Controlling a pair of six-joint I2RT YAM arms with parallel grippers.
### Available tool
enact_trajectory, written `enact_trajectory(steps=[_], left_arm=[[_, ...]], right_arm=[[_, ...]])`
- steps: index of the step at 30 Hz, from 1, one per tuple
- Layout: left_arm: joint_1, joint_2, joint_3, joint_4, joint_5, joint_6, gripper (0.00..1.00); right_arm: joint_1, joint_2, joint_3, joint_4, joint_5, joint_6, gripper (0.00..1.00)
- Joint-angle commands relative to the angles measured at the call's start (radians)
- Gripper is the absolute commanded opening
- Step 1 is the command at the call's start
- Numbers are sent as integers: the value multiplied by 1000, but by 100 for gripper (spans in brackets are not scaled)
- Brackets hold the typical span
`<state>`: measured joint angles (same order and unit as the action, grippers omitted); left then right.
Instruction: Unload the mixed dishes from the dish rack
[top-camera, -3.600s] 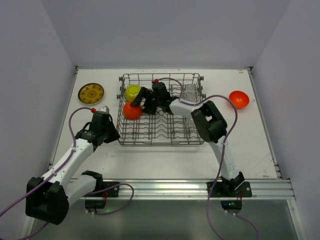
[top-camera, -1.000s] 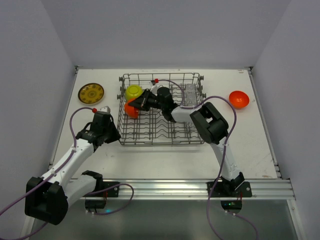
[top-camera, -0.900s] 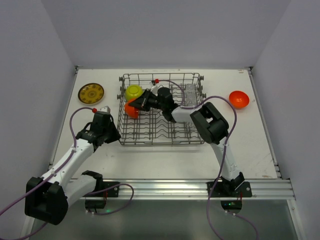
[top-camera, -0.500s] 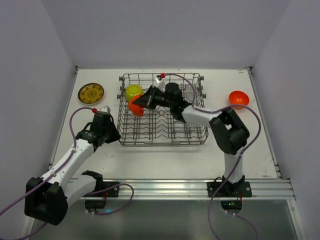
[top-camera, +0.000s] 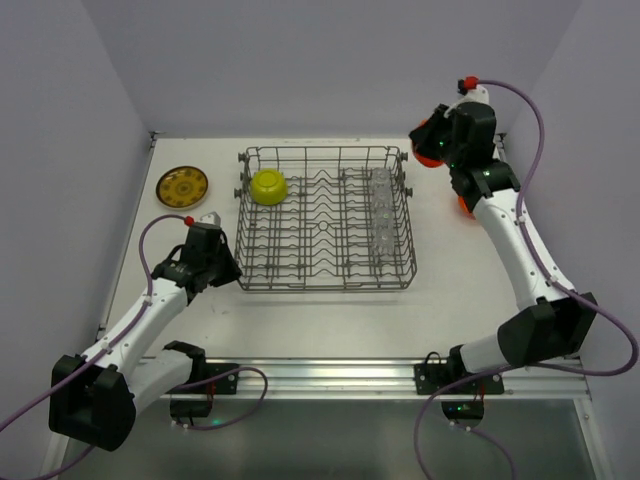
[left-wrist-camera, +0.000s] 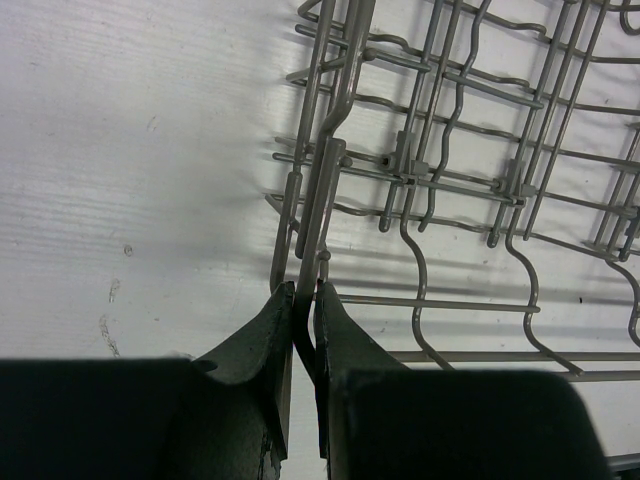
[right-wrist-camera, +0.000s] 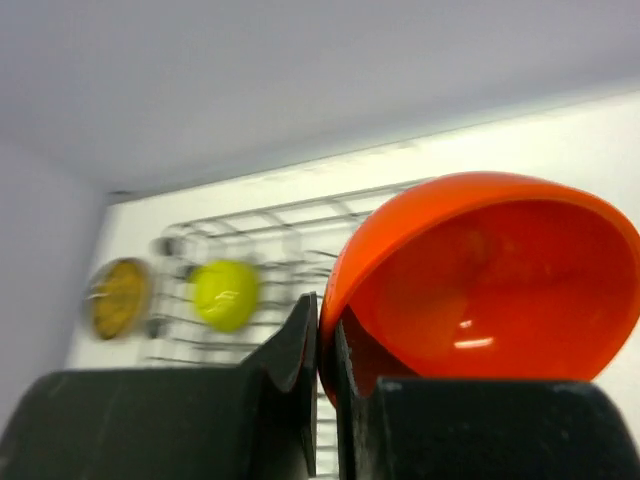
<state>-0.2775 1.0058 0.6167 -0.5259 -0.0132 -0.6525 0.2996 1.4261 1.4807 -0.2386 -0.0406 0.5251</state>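
The grey wire dish rack stands mid-table with a yellow-green bowl in its far left corner and clear glasses in a row along its right side. My left gripper is shut on a wire at the rack's near left corner, its fingertips pinching that wire. Raised over the far right corner of the table, my right gripper is shut on the rim of an orange bowl. A second orange bowl lies on the table there, mostly hidden behind the right arm.
A brown-and-yellow plate lies face up on the table left of the rack, near the left wall. Walls close the table on the left, back and right. The right wrist view shows the rack, yellow-green bowl and plate blurred below.
My right gripper has lifted the orange bowl out of the rack's left side and swung it high over to the far right corner. The left arm has not moved.
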Motion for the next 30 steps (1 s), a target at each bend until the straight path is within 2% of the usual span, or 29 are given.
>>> enact_trajectory(steps=[1,4,9,17,30], left_arm=[[-26,-6,-5,10,61,22,0],[-28,-10,-3,9,59,21,0],[-29,-7,-2,7,61,22,0],[-32,-12,0,6,58,22,0],[-38,-13,-2,4,56,21,0]], right_arm=[[-152,71,62,-333,253,-180,0],[-262,175,139,-435,254,-253,0],[-355,407,353,-597,309,-306,0],[-370,687,576,-680,326,-361,0],[-370,783,607,-734,323,-373,2]])
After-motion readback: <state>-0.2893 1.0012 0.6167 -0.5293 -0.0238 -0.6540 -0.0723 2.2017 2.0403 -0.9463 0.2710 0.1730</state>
